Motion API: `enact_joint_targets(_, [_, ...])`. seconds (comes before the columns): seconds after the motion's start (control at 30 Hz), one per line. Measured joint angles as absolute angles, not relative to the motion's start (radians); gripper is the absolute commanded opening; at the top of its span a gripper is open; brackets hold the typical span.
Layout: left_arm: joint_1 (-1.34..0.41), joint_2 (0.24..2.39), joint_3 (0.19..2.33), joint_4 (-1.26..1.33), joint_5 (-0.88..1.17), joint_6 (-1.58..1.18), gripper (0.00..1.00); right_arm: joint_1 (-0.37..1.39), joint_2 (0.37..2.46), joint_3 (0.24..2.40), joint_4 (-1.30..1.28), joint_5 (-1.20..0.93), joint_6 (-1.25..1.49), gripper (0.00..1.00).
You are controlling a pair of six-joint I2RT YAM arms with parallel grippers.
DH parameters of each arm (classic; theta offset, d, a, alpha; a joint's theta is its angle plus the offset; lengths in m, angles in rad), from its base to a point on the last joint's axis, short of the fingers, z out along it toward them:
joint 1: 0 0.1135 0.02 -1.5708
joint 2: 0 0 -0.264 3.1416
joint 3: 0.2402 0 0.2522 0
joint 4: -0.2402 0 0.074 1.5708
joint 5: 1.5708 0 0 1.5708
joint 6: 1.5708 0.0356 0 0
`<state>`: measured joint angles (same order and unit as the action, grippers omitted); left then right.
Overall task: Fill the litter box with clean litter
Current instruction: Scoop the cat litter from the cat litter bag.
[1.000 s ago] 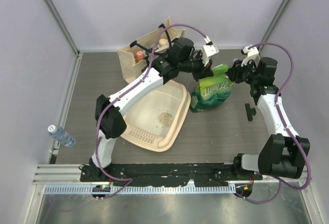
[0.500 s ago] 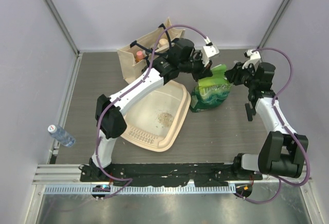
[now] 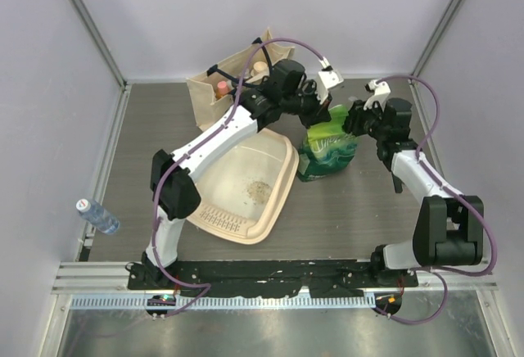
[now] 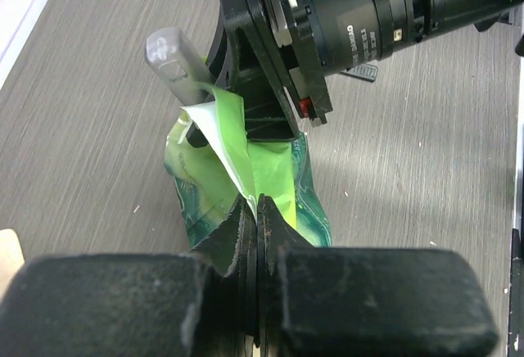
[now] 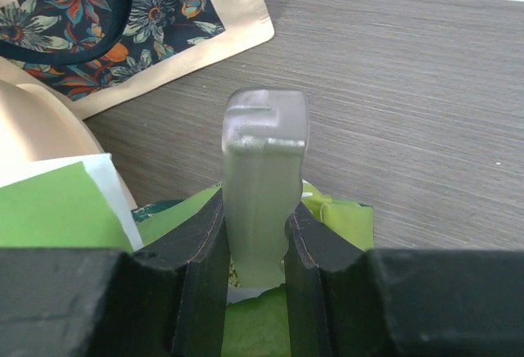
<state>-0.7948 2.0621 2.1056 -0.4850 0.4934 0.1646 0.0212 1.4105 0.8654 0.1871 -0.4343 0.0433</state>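
Note:
The cream litter box [image 3: 285, 178] lies tilted on the table, left of centre, with a small patch of clean litter [image 3: 260, 187] on its floor. Right of it stands a green bag [image 3: 329, 148]. My left gripper [image 3: 319, 110] is shut on the bag's upper edge [image 4: 264, 178]; in the left wrist view its jaws [image 4: 258, 203] pinch the green film flat. My right gripper [image 3: 354, 119] is shut on a pale grey plastic handle [image 5: 264, 160] that reaches down into the bag's mouth. That handle [image 4: 173, 56] also shows in the left wrist view. The box's rim [image 5: 33, 124] sits at the left of the right wrist view.
A beige canvas tote bag [image 3: 214, 93] with items inside stands behind the litter box; its floral side [image 5: 123, 13] shows in the right wrist view. A water bottle [image 3: 98, 216] stands at the table's left edge. A small black object [image 3: 399, 181] sits by the right arm.
My right gripper has moved left with the grey handle, close to my left gripper. The green bag's top has shifted a little to the left. Both grips are unchanged.

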Motion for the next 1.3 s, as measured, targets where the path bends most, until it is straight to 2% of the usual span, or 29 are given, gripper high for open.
enact_joint_targets(0.1, [-0.797, 2.062, 2.106, -0.483, 0.489, 0.165, 0.0, -0.036, 1.436, 0.879, 0.184, -0.524, 0.081, 0.01])
enact_joint_targets(0.3, [-0.807, 2.088, 2.106, -0.468, 0.479, 0.166, 0.0, -0.22, 1.584, 0.915, 0.165, -0.907, 0.293, 0.01])
enact_joint_targets(0.53, [-0.817, 2.101, 2.106, -0.492, 0.479, 0.169, 0.0, -0.333, 1.665, 0.874, 0.11, -1.121, 0.495, 0.01])
enact_joint_targets(0.8, [-0.826, 2.101, 2.11, -0.487, 0.492, 0.169, 0.0, -0.408, 1.67, 0.871, 0.091, -1.181, 0.659, 0.01])
enact_joint_targets(1.03, [-0.827, 2.099, 2.124, -0.461, 0.497, 0.175, 0.0, -0.47, 1.662, 0.973, 0.022, -1.171, 0.699, 0.01])
enact_joint_targets(1.3, [-0.829, 2.085, 2.123, -0.452, 0.498, 0.192, 0.0, -0.505, 1.654, 0.976, 0.057, -1.165, 0.815, 0.01])
